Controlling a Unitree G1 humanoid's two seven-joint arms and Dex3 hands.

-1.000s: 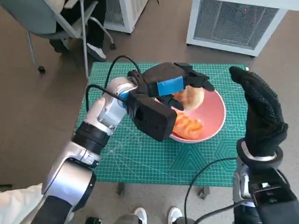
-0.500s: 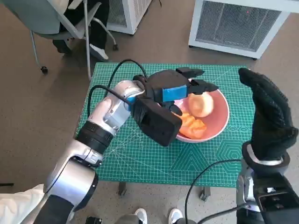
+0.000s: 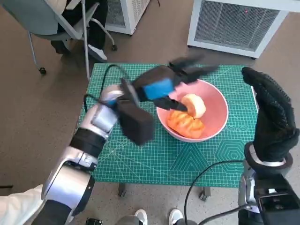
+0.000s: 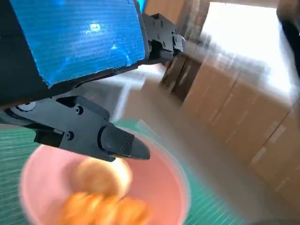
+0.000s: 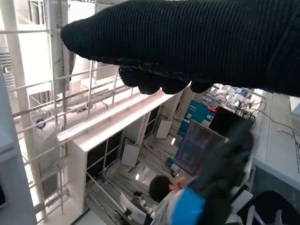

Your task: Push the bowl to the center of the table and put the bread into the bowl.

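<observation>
Nearest the robot, the near edge of the green cutting mat (image 3: pixel 140 159) runs across the table, and a wide bare stretch of it lies between that edge and the bowl. The right hand (image 3: pixel 271 117) stands upright at the mat's right edge, gloved fingers together and pointing up, holding nothing; it is apart from the bowl, with a strip of mat between them. In the right wrist view the glove (image 5: pixel 197 42) shows as a dark band with its fingertips slightly curled, and nothing in them.

The pink bowl (image 3: pixel 216 123) sits a little right of the mat's middle, nearer the far edge than the near one, with free mat on all sides. Inside it lie an orange bread (image 3: pixel 185 123) on the near side and a pale round bread (image 3: pixel 194 105) touching it on the far side. The left wrist view shows the same bowl (image 4: pixel 164 187), blurred, with the pale bread (image 4: pixel 101 176) above the orange one (image 4: pixel 105 211).

The left hand (image 3: pixel 161 83) hovers over the bowl's far left rim, blurred in the head view, fingers spread apart and reaching toward the far right, gripping nothing. Its blue-taped back (image 4: pixel 79 37) and a black finger (image 4: pixel 89 133) hang above the bread without touching it.

Beyond the mat's far edge stand a white grilled unit (image 3: pixel 234 23) on the right and a chair (image 3: pixel 51 23) on the left, with brown floor between.
</observation>
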